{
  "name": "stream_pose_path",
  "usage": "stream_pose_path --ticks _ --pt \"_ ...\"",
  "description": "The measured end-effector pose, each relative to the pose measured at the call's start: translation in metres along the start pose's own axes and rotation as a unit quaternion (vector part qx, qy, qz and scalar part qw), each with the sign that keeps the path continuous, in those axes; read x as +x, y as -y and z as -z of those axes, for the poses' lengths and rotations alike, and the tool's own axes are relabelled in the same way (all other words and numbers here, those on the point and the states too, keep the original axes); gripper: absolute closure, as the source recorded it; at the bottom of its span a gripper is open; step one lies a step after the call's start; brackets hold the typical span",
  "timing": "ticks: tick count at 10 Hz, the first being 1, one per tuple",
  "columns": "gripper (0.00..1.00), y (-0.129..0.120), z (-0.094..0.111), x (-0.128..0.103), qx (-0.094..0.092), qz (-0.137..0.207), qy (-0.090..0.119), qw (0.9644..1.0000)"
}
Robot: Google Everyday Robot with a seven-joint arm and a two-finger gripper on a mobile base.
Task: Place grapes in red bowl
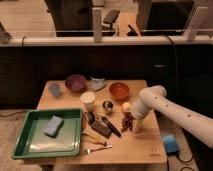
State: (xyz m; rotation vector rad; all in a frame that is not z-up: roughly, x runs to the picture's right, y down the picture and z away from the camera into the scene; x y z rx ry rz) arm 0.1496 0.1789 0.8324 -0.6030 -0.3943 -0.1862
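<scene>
The red bowl sits at the back of the wooden table, right of centre. A dark bunch of grapes lies on the table in front of it, below a yellow round fruit. My white arm comes in from the right and bends down. My gripper is at the grapes, right beside the bunch, low over the table.
A purple bowl, a blue cup, a grey-blue dish, a white cup and a small metal cup stand around. Utensils lie at centre. A green tray with a blue sponge is at left.
</scene>
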Motion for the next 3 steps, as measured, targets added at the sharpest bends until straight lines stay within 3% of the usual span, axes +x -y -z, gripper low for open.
stream_pose_path --ticks 3 --pt "0.62 -0.0062 0.0078 0.005 0.005 0.002 0.011 0.9999"
